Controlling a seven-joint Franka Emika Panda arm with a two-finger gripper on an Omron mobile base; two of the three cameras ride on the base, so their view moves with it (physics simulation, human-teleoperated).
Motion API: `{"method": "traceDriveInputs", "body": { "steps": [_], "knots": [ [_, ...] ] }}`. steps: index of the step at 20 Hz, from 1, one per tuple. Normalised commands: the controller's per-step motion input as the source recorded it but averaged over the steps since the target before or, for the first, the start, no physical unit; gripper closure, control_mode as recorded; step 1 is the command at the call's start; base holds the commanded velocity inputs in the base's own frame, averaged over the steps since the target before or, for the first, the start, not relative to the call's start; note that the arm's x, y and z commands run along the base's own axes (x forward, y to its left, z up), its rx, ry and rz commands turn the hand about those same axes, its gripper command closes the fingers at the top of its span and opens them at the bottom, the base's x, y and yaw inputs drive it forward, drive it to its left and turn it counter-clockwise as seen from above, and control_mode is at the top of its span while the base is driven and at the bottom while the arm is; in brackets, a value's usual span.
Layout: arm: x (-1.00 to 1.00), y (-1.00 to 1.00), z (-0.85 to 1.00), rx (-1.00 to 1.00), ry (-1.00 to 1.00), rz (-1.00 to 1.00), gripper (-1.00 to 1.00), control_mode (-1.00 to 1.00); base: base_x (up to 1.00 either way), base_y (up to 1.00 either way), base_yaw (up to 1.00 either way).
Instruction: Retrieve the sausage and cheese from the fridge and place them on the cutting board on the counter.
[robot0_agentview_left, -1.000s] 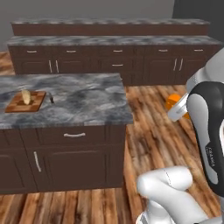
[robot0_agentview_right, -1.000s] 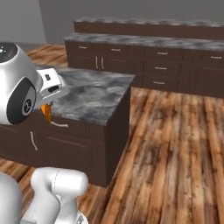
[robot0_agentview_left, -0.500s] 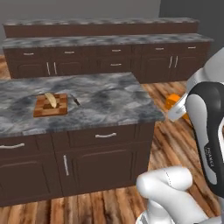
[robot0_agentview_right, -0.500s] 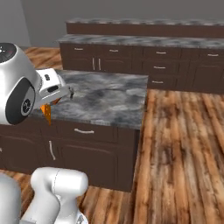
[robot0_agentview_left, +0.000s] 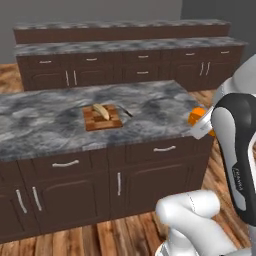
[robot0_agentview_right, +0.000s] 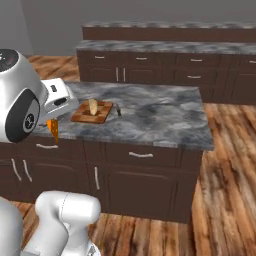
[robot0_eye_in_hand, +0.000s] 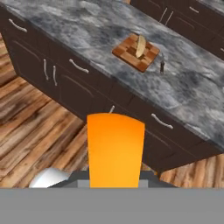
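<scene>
Here the gripper (robot0_eye_in_hand: 115, 181) is clenched on the orange cheese wedge (robot0_eye_in_hand: 115, 148), held between its jaws off the near side of the counter (robot0_eye_in_hand: 87, 33), well apart from the cutting board (robot0_eye_in_hand: 135, 53).

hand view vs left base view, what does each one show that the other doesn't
Hand view: the held cheese up close as a broad orange face, hanging above the wooden floor in front of the counter. Left base view: the robot's arm carrying it by the counter's right end, and the grey wall behind the far worktops. Both: the counter, the cutting board with a pale elongated item on it, and a small dark item beside the board.
</scene>
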Motion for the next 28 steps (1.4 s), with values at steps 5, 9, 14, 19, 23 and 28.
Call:
{"method": "traceDriveInputs", "body": {
  "steps": [5,9,14,19,23,28],
  "knots": [
    [0.0,0.0,0.0,0.0,0.0,0.0,1.0,1.0,0.4,1.0,-0.06],
    [0.0,0.0,0.0,0.0,0.0,0.0,1.0,1.0,0.98,0.61,0.0],
    [0.0,0.0,0.0,0.0,0.0,0.0,1.0,1.0,1.0,0.2,0.0],
    [0.0,0.0,0.0,0.0,0.0,0.0,1.0,1.0,0.91,0.0,0.0],
    [0.0,0.0,0.0,0.0,0.0,0.0,1.0,1.0,0.73,0.0,0.0],
    [0.03,0.0,-0.02,0.0,0.04,0.0,1.0,-1.0,0.22,0.0,0.0]
  ]
}}
